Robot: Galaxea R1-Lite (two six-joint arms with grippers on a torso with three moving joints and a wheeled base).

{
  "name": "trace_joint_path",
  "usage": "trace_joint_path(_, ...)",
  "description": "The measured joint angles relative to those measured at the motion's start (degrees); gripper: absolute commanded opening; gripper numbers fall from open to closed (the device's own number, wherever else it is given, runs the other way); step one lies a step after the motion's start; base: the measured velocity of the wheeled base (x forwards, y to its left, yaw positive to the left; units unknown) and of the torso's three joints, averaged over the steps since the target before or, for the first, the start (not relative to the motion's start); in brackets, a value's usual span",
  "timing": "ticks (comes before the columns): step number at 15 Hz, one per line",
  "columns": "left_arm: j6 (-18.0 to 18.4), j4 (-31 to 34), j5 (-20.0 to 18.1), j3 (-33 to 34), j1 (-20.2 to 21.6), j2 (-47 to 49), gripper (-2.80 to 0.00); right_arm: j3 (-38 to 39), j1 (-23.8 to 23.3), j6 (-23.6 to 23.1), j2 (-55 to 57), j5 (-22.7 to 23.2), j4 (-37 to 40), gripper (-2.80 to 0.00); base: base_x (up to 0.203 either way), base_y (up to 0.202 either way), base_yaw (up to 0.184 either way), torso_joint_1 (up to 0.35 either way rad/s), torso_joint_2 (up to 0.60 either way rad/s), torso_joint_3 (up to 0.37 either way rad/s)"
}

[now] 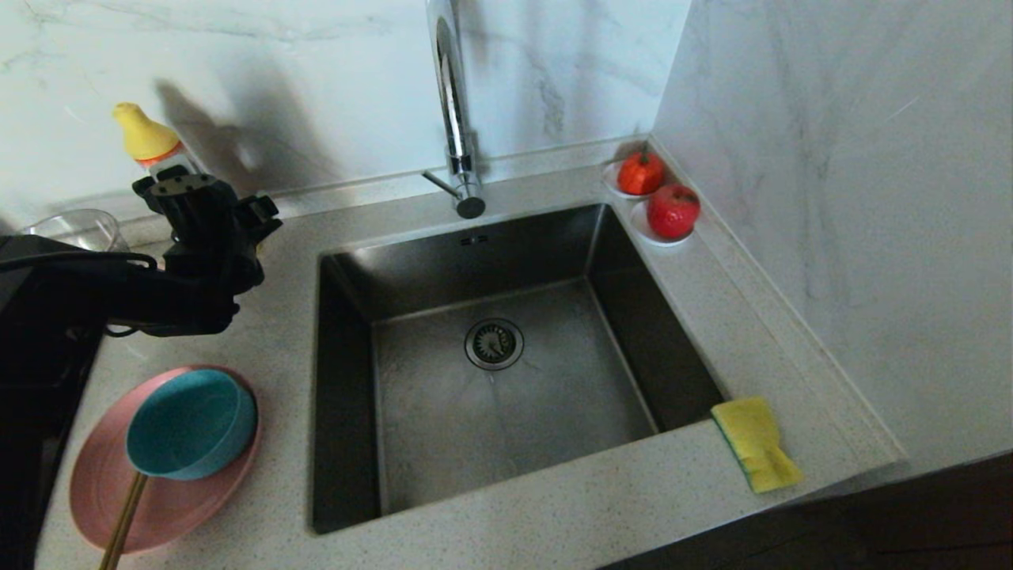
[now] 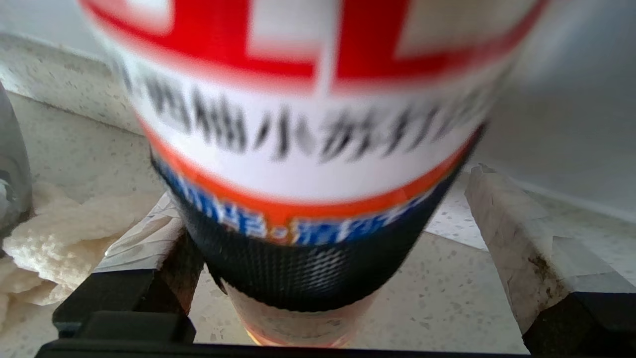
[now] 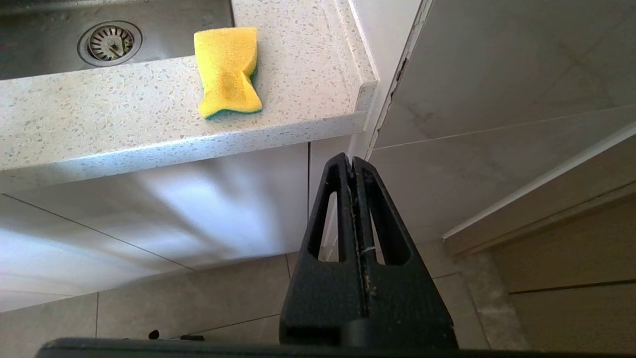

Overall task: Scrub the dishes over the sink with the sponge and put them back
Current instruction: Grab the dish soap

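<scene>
Scrubbing has not begun, by the look of things. The pink plate [image 1: 103, 483] sits on the counter [image 1: 506, 507] to the left of the sink [image 1: 506, 396], the teal bowl [image 1: 190, 423] resting on it and the chopsticks [image 1: 123, 522] poking out from under the bowl toward the counter's front edge. None of these looks wet or shifted toward the basin, which is dry-looking and bare but for its drain strainer [image 1: 494, 343]. The sponge [image 1: 757, 443] lies untouched on the counter at the sink's front right corner, yellow face up, green layer just showing at its edge.

The left gripper [image 1: 207, 207] is up at the back left of the counter, its fingers [image 2: 516, 233] spread wide on either side of a labelled bottle [image 2: 308, 149] with a yellow cap; they flank it without pressing on it, so nothing is held yet. A rag [image 2: 54, 238] lies just beside that bottle. The right gripper [image 3: 354, 166] hangs parked below the counter's edge, pinched fully closed and holding nothing.

So I would judge the job at its very start: soap apparently being fetched, and every dish left to lift, scrub over the sink and set back.
</scene>
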Motion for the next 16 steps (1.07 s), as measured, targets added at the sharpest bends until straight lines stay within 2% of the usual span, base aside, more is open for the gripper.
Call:
trace_joint_path(1, 0.01, -0.04, 0.02, -0.12, 0.02, 0.19, -2.8, 0.0, 0.0, -0.02, 0.0, 0.0, -0.01, -2.8, 0.0, 0.0, 0.0, 0.0, 0.0, 0.0)
trace_joint_path(16, -0.38, 0.69, 0.41, -1.09, 0.02, -0.03, -2.8, 0.0, 0.0, -0.02, 0.0, 0.0, 0.02, -2.8, 0.0, 0.0, 0.0, 0.0, 0.0, 0.0)
